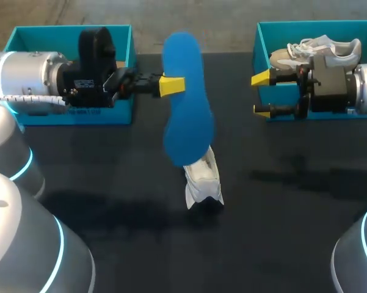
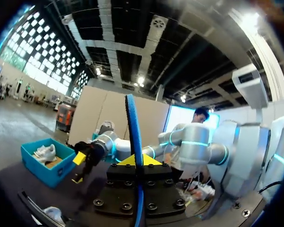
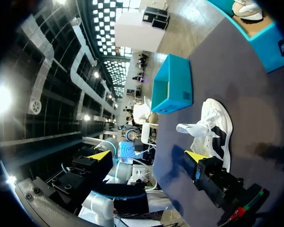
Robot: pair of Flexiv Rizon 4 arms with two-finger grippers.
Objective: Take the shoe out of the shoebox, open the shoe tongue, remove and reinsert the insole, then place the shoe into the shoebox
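Near the middle of the table lies the white shoe (image 1: 203, 183). From the right wrist view I see it upright on its sole with the black marking on its side showing, and a white flap sticks out of the opening – tongue or lace, I cannot tell.

Above it my left pincer (image 1: 173, 85) is clamped on the blue insole (image 1: 186, 97), gripping it at one long edge near the upper end. The insole hangs in the air with its lower end over the shoe; I cannot tell whether the two touch. In the left wrist view the insole (image 2: 133, 137) stands edge-on between the yellow tips of that pincer (image 2: 133, 160), pinched from both sides.

My right pincer (image 1: 261, 94) hovers wide and holds nothing, at the left wall of the right shoebox (image 1: 311, 27). From its own wrist view (image 3: 147, 155) the two yellow tips stand far apart, with the shoe (image 3: 213, 135) ahead of them on the dark table (image 3: 255, 104).

The right shoebox sits at the table's far right corner with a grey-and-white sneaker (image 1: 320, 50) inside. The left shoebox (image 1: 73, 36), also teal, sits at the far left corner, partly hidden behind my left arm – I can see only part of its inside.
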